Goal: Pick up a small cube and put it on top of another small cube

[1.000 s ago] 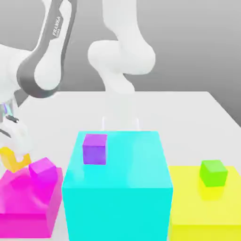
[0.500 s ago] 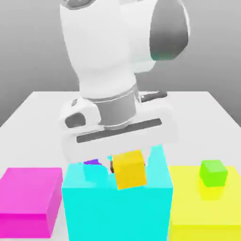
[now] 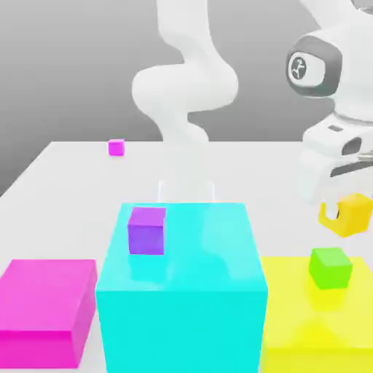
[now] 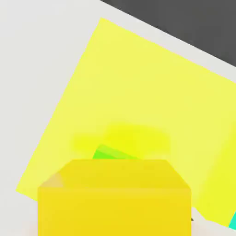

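At the right of the exterior view the white arm's gripper (image 3: 336, 216) hangs in the air, its fingers clamped on the small yellow-orange cube (image 3: 352, 214). The cube sits tilted between them, clear of everything below, and it is above and slightly to the right of the small green cube (image 3: 330, 267). A gap of plain background separates the two cubes in that view, so they are apart, not touching.

The green cube rests on the top face of the big yellow block (image 3: 313, 320), which fills the lower right of the frame. Beside it, in the lower centre, stands the taller cyan block (image 3: 182, 306), with a small purple cube (image 3: 147, 230) sitting on its top near the left edge. The low magenta block (image 3: 45, 309) lies at the lower left. All three big blocks stand on the pale surface (image 3: 65, 189), and a small magenta cube (image 3: 116, 147) lies far back on it, in the upper left, well apart from the rest.

In the hand view the yellow-orange cube (image 4: 114, 198) takes up the lower middle, close to the camera. Just past its upper edge a sliver of the green cube (image 4: 109, 153) peeks out, seemingly almost straight beneath, though most of it is hidden. The yellow block's top (image 4: 138, 83) spreads behind them.
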You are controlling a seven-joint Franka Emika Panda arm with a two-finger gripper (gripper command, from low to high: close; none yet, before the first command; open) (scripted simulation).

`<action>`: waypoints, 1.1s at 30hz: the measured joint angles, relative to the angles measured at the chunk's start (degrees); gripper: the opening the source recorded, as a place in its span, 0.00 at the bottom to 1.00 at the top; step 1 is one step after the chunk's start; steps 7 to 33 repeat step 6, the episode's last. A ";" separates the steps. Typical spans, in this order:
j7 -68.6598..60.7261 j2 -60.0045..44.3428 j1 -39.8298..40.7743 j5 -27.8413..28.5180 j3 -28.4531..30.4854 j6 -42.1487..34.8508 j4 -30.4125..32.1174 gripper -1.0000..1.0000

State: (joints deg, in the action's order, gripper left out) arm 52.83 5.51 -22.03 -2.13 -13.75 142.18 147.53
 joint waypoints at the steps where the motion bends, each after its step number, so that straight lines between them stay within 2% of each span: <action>1: 0.56 -1.75 0.02 0.66 -0.05 2.25 0.56 0.00; 2: 1.08 -3.57 -0.04 1.28 -0.03 4.52 1.06 1.00; 33: 1.08 -3.57 -0.03 1.28 -0.03 4.52 1.06 1.00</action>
